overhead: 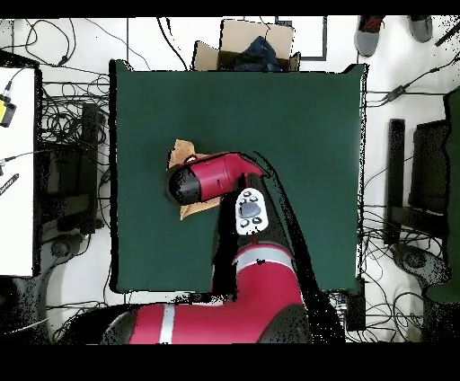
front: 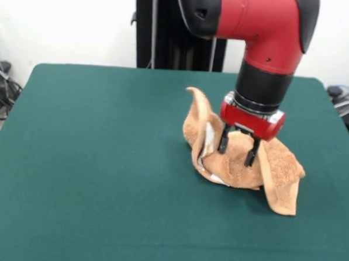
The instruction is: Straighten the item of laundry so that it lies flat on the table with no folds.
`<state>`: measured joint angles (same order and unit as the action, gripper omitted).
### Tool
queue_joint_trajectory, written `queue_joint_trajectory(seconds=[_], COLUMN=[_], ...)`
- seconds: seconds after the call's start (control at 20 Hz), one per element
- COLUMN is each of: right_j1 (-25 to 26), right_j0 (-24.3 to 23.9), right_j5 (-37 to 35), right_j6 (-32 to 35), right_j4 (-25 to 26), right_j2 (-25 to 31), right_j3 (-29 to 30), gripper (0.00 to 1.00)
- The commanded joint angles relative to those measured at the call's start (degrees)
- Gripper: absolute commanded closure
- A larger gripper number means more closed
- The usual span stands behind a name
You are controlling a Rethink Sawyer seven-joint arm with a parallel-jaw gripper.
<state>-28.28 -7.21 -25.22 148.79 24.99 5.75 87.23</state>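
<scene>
Reaching down into a crumpled heap of cloth, the red and black arm (front: 259, 29) is lowering its gripper (front: 238, 148) onto the towel (front: 243, 163), which is sitting bunched on the green table (front: 91, 161) toward three o'clock of centre in the front view. The two dark fingers (front: 224, 140) are standing a narrow way apart and pressing into the top of the pile; whether any cloth is actually pinched between them cannot be told from here, since the folds are rising around the tips.

The towel is lying anything but flat. One corner is standing up in a peak at about eleven o'clock of the gripper, a thick flap is drooping outward at about four o'clock, and a pale edge with what look like white tags (front: 207, 145) is showing at the nine o'clock side of the mound. In the overhead view the arm's head is covering nearly all of the cloth, leaving only tan slivers (overhead: 182, 151) peeking out at its twelve o'clock and six o'clock sides, toward nine o'clock of the table's middle.

Judging by this, the job is looking barely begun: no edge is spread out, and every fold is waiting to be drawn open. Plenty of bare green surface is lying all around the heap for laying it flat.
</scene>
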Motion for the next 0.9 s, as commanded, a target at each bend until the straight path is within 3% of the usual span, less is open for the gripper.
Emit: queue_joint_trajectory(seconds=[0.05, 0.5, 0.9], right_j1=[-5.3, -13.5, -16.4], right_j0=[-5.1, -13.1, -15.5], right_j5=[-10.1, -21.5, -22.8], right_j6=[-10.9, -21.2, -22.5], right_j4=[-1.3, -1.6, -1.3], right_j2=[6.1, 10.9, 12.9], right_j3=[4.9, 4.8, 6.2], gripper=[0.0, 0.0, 0.0])
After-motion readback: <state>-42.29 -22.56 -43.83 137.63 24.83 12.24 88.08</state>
